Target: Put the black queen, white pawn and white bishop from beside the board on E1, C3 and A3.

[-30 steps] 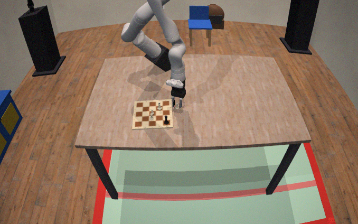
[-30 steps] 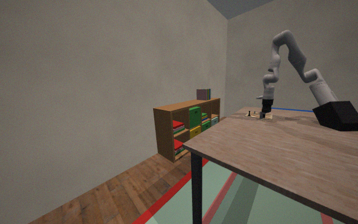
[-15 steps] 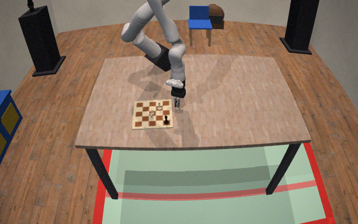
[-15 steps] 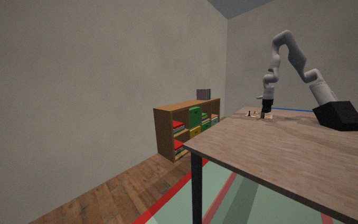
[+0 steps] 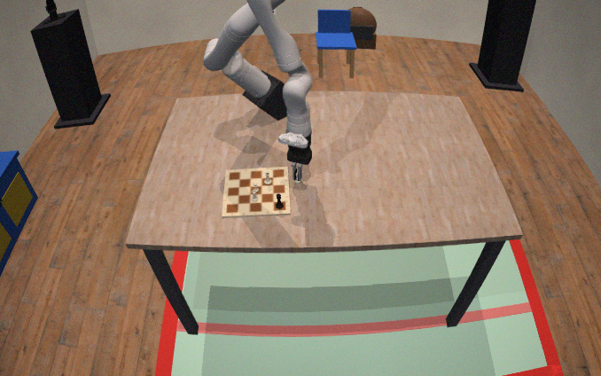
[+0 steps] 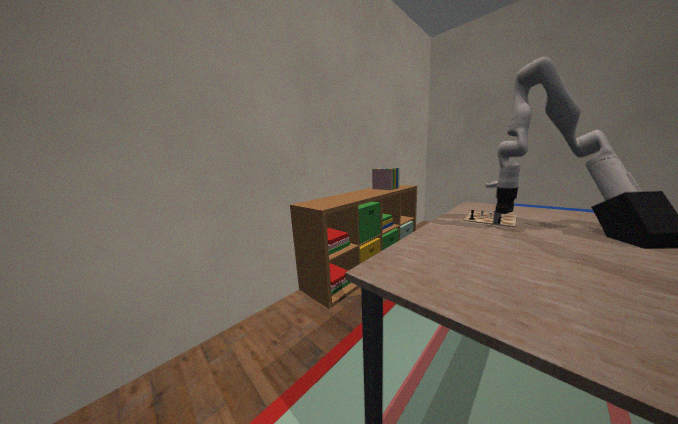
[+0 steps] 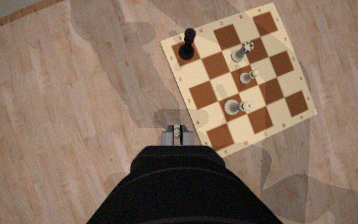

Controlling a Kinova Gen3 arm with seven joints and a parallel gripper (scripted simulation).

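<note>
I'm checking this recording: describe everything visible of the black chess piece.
The black chess piece is dark all over, with a round, wide base, a narrower stem and a broader head; whether it is plastic or wood, I cannot tell. It stands upright on a brown corner square of the board, its base apparently within that square. Neither the gripper nor another piece touches it.

Small marks run along the edge of the chessboard (image 5: pixel 223 195) (image 6: pixel 511 224) (image 7: pixel 168 46), but they are too tiny and blurred to read as definite letters or digits. 0 other readable words, labels, brands or signs show.
</note>
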